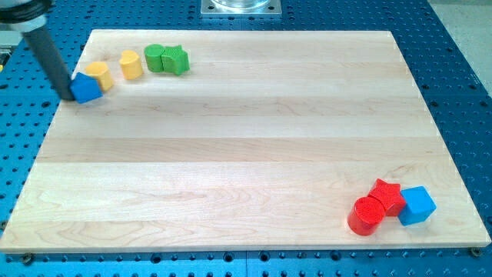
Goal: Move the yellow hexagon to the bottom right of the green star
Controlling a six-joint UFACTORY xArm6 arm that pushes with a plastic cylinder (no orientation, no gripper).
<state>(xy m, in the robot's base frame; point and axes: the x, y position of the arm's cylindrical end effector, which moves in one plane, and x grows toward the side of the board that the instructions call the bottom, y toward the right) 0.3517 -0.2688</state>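
The green star (176, 59) lies near the board's top left, touching a second green block (156, 58) on its left. Two yellow blocks lie to the left of them. The flat-sided one (100, 75) looks like the yellow hexagon; the other (131, 65) looks rounder. A blue block (87, 88) sits against the hexagon's lower left. My tip (68, 97) is at the blue block's left side, at the board's left edge, and seems to touch it.
The wooden board (246, 146) lies on a blue perforated table. At the bottom right, a red round block (365, 215), a red star (387, 195) and a blue cube (417, 205) are clustered together.
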